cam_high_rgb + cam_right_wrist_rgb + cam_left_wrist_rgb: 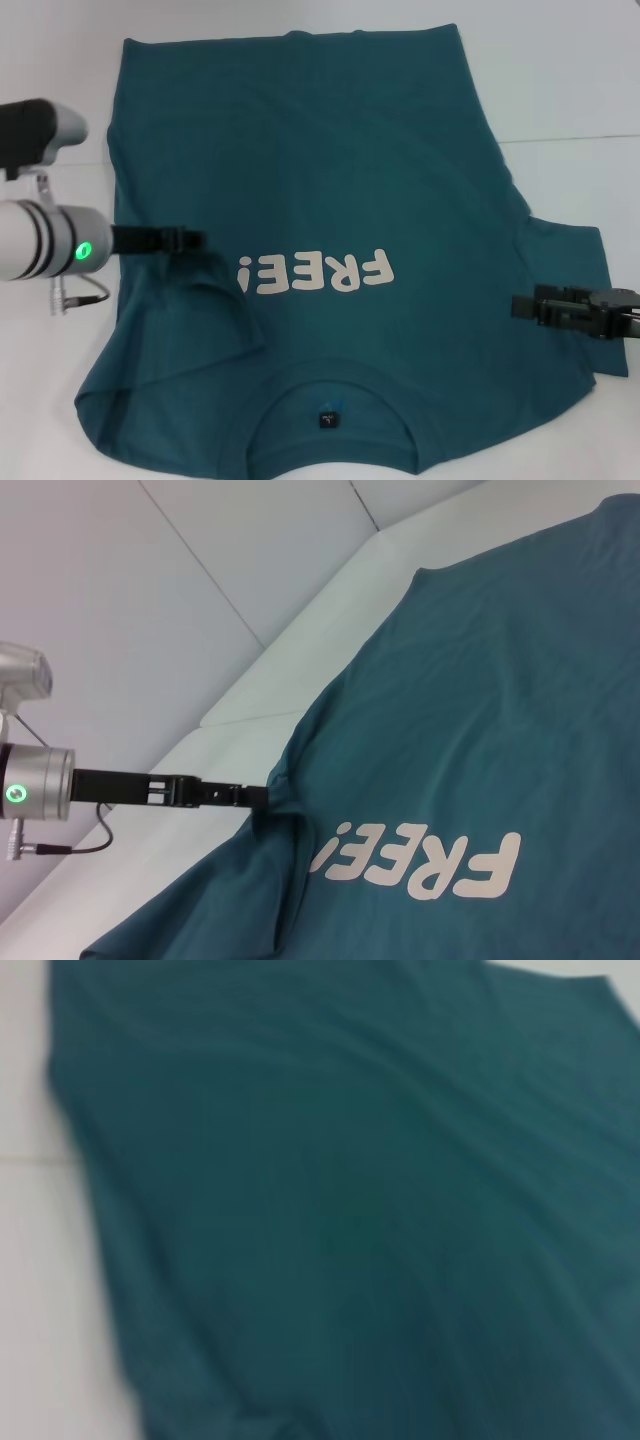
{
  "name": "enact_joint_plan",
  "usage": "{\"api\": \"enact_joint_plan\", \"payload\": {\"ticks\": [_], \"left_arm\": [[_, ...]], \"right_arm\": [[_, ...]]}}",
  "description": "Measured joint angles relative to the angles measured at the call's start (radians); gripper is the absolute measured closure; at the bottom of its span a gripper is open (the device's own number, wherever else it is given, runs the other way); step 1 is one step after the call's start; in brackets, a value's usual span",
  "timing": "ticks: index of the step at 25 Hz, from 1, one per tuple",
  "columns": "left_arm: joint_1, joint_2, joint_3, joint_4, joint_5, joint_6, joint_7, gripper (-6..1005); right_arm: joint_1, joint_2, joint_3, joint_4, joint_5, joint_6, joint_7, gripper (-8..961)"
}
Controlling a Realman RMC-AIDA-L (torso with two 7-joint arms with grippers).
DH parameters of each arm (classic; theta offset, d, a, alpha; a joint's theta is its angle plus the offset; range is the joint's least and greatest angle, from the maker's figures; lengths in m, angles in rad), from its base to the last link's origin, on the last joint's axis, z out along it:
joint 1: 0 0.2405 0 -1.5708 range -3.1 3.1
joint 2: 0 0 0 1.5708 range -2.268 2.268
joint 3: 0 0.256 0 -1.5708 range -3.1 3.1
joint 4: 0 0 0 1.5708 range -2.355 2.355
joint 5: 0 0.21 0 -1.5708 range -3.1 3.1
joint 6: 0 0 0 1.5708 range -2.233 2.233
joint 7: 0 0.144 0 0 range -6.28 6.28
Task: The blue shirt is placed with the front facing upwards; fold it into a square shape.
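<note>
Shirt [330, 200] lies print-up; left gripper [190, 239] pinches its folded-in sleeve at centre left. Right gripper [530, 306], grip unclear, should fold its sleeve inward evenly.

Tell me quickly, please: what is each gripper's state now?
Left gripper: closed on a fold of the blue shirt near its left sleeve.
Right gripper: over the right sleeve; jaws cannot be told.

A plain white table [560, 90] (one faint seam) under even light.
</note>
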Motion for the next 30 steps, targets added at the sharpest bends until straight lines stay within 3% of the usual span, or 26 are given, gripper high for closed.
{"api": "enact_joint_plan", "payload": {"ticks": [9,14,18,21,23,25,27,30], "left_arm": [[-0.056,0.0,-0.004,-0.077,-0.255,-0.075,0.214,362],[0.011,-0.003,0.0,0.016,-0.473,-0.01,0.408,361],[0.102,0.003,-0.023,0.076,-0.678,0.19,0.687,361],[0.154,0.018,-0.054,0.087,-0.731,0.361,0.817,355],[0.177,0.031,-0.063,0.087,-0.713,0.444,0.859,344],[0.196,0.032,-0.072,0.089,-0.692,0.475,0.874,333],[0.223,0.024,-0.085,0.092,-0.676,0.482,0.889,288],[0.237,0.017,-0.087,0.087,-0.673,0.473,0.909,169]], "right_arm": [[0.001,0.0,0.003,-0.003,0.004,0.0,0.003,156],[-0.002,-0.013,0.031,-0.027,0.006,-0.028,0.054,156],[-0.021,-0.046,0.111,-0.064,0.006,-0.12,0.148,155],[-0.037,-0.086,0.179,-0.082,0.006,-0.194,0.273,150],[-0.051,-0.124,0.193,-0.084,0.006,-0.245,0.379,141],[-0.063,-0.158,0.195,-0.089,0.006,-0.291,0.47,109],[-0.077,-0.177,0.194,-0.12,0.001,-0.312,0.56,78],[-0.096,-0.182,0.187,-0.218,-0.045,-0.286,0.712,57]]}}
